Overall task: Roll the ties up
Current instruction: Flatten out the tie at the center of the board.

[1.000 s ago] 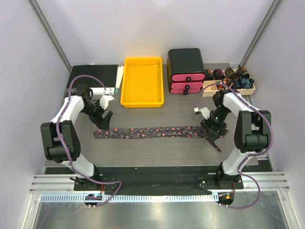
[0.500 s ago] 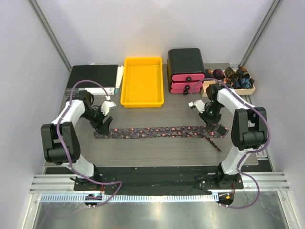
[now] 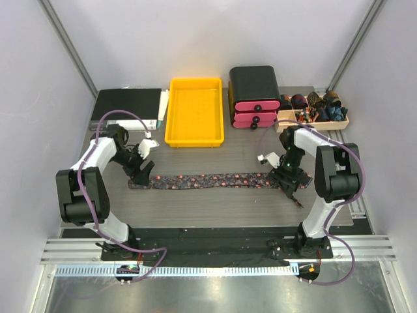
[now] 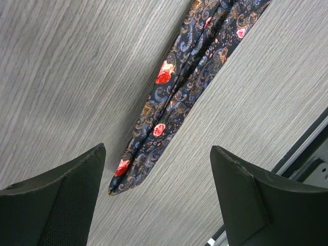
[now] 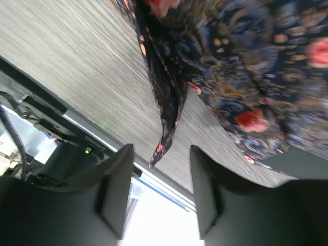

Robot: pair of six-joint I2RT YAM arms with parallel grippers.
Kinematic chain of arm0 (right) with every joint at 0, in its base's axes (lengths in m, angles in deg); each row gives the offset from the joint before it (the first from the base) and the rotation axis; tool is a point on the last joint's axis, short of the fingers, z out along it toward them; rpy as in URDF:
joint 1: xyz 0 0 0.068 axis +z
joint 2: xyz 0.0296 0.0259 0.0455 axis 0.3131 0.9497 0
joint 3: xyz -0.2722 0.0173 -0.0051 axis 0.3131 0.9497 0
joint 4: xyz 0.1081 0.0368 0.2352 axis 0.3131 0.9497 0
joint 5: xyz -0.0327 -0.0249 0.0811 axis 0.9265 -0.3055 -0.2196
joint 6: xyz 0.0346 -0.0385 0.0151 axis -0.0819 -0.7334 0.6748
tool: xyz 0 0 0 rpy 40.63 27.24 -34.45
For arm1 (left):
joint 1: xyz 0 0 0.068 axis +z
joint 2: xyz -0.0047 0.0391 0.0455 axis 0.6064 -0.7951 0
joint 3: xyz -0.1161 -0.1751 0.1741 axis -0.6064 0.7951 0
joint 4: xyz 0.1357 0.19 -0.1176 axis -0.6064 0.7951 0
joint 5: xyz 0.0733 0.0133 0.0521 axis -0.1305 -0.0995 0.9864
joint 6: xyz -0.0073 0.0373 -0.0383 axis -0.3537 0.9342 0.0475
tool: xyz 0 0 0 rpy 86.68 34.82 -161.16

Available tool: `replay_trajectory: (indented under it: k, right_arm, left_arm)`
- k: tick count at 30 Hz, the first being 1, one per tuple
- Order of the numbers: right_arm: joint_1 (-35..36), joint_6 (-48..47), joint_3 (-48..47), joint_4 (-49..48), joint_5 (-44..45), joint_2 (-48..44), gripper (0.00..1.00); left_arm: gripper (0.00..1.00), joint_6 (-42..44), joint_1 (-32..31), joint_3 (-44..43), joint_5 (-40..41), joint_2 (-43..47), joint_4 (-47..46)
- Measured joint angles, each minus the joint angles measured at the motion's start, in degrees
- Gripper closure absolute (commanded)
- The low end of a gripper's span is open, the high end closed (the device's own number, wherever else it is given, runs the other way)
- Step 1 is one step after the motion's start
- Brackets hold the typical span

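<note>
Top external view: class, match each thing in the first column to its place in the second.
1 yellow plastic tray
2 black cabinet with pink drawers
3 dark speckled fabric necktie
4 shallow wooden box

a back right corner
b stretched flat in front
c directly left of cabinet
d between tray and box

Pairs: 1c, 2d, 3b, 4a

A yellow tray [image 3: 194, 112] sits beside a black pink-drawered chest [image 3: 254, 85].
</note>
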Motion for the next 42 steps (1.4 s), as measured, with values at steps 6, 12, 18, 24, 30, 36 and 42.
replay_trajectory:
  k: [6,12,18,24,30,36,42]
  right_arm:
    - [0.11,0.31,1.29,-2.47,2.71,0.63,0.96]
    - [0.11,-0.90,-4.57,-2.38,5.03,2.60,0.99]
    - [0.09,-3.91,-12.76,-1.51,7.91,5.46,0.94]
    - [0.09,-7.08,-15.02,0.46,9.51,11.65,0.79]
    - [-0.70,-10.23,-17.03,3.87,9.07,15.45,0.94]
    - [-2.32,-12.22,-20.83,4.33,8.48,16.70,0.80]
    - [-2.51,-12.81,-20.59,4.52,6.86,18.21,0.77]
  left_arm:
    - [0.18,0.35,0.00,0.02,0.00,0.00,-0.09]
    - [0.19,0.96,0.00,0.02,0.02,0.00,-0.07]
    - [0.20,2.12,0.00,0.02,0.09,0.00,-0.02]
    - [0.20,6.05,0.00,0.02,0.79,0.00,0.33]
    - [0.22,11.41,0.00,0.02,1.46,0.00,1.36]
    - [0.24,19.17,-0.11,0.11,2.08,-0.02,2.40]
    - [0.28,24.52,-2.99,1.05,2.34,0.33,2.23]
